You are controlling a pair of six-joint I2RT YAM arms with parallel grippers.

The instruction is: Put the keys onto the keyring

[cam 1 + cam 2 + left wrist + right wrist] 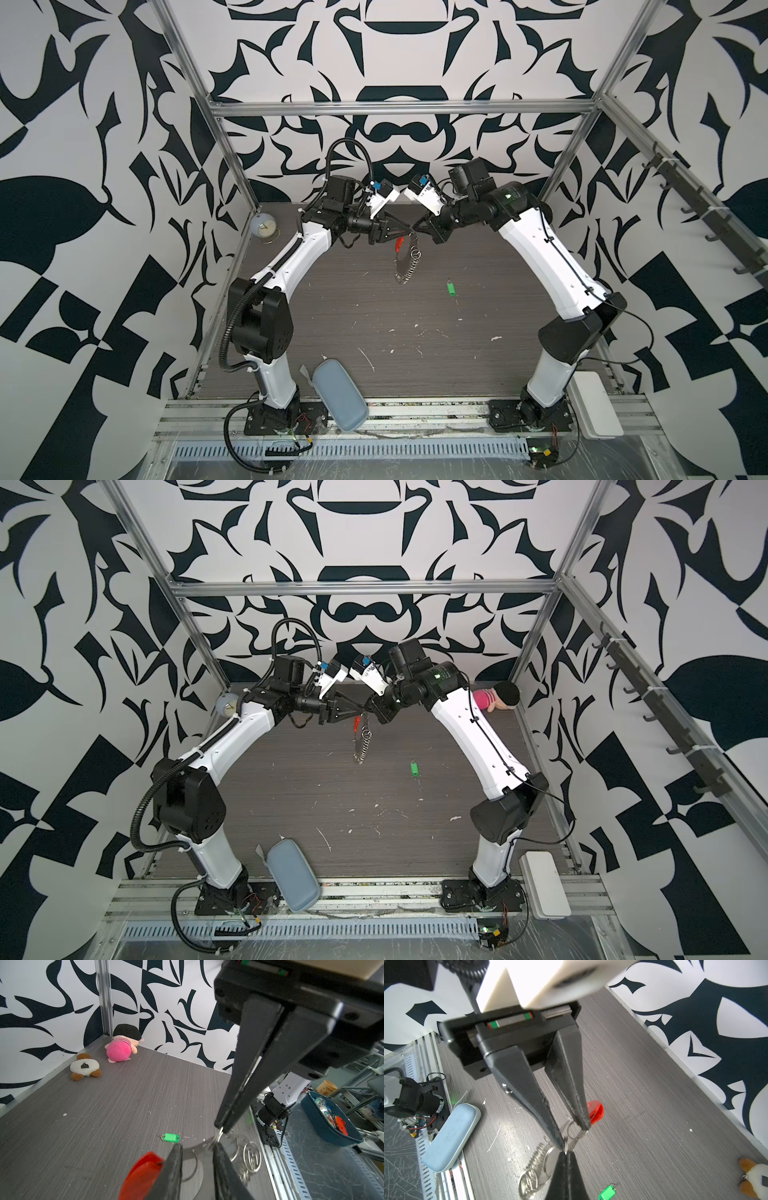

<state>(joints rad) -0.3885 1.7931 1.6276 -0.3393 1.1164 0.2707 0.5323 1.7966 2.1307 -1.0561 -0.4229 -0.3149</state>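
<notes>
One keyring (406,269) hangs pinched in the right gripper (565,1154), the left gripper (197,1148) narrowly straddling it, grip unclear

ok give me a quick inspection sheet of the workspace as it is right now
surface: grey wood-grain table, scratched, with white flecks
job's things: keys with green tag lie flat on the table, apart from the keyring, which hangs above it between both grippers
clutter: alarm clock, blue-grey case, pink plush toy, brown-and-white plush toy, white box
grippers: right gripper shut on the keyring; left gripper jaws apart around it, grip unclear
cables: black conduit on left arm, thin cable on right arm
surroundings: black-and-white patterned walls, aluminium frame, hook rail
</notes>
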